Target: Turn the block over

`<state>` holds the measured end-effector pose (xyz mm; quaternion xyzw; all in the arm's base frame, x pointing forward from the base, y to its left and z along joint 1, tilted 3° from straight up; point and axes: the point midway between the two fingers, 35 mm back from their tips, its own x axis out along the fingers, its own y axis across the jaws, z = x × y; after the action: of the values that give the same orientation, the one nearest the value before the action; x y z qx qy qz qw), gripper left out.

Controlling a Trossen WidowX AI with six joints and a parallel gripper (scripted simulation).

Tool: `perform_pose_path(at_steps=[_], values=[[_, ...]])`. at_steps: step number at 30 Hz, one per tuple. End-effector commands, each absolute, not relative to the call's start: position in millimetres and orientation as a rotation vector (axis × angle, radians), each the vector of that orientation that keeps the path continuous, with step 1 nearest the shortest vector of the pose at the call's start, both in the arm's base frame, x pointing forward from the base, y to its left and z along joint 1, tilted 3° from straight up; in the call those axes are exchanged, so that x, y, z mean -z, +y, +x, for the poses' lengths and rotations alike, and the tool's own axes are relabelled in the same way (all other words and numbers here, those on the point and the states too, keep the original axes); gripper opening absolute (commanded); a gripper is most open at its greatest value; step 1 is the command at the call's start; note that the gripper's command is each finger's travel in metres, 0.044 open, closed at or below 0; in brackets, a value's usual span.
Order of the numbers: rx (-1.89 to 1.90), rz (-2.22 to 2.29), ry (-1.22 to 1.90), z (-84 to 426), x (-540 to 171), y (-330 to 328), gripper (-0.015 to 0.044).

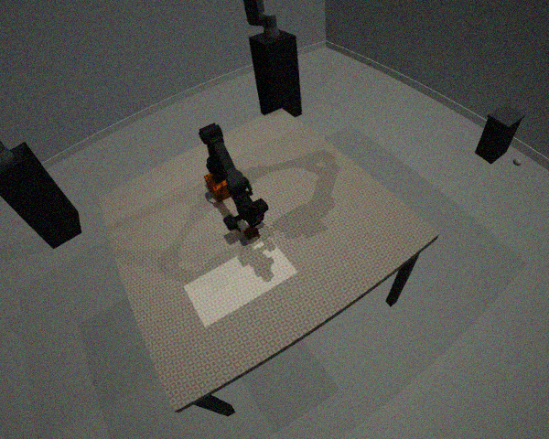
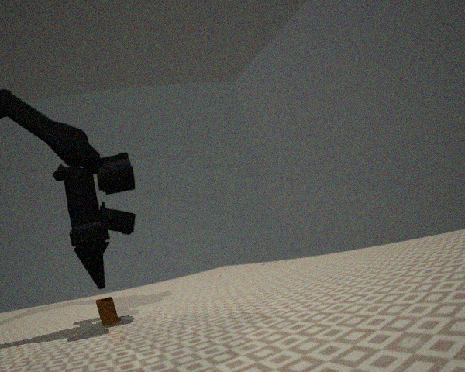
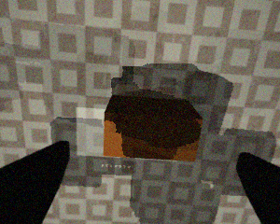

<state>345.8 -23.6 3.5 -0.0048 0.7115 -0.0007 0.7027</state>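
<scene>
The orange-brown block (image 1: 251, 232) (image 2: 108, 312) (image 3: 154, 140) stands on the patterned table (image 1: 170, 349) (image 2: 345, 320). In the exterior view it shows as a narrow, upright shape with a slight lean in the picture. Dark shadow covers much of it in the wrist view, and I cannot tell which side is marked. My gripper (image 2: 101, 287) (image 3: 154, 151) is open and points down, its fingertips a little above the block's top. In the wrist view, one finger is on each side of the block with a gap between. The block's underside is hidden.
An orange object (image 1: 216, 187) is by the arm's base. A bright rectangular patch (image 1: 218, 297) lies on the table in front of the block, with arm shadows across its far end. Black pedestals (image 1: 33, 198) (image 1: 275, 70) stand beyond the table.
</scene>
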Motion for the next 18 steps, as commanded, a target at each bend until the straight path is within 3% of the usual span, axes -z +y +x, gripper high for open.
perform_pose_path(at_steps=[1, 18], values=[[0.005, -0.014, 1.594, 343.9, 3.9, -24.5, 0.044], [0.005, -0.014, 1.594, 343.3, 30.8, -24.9, 0.044]])
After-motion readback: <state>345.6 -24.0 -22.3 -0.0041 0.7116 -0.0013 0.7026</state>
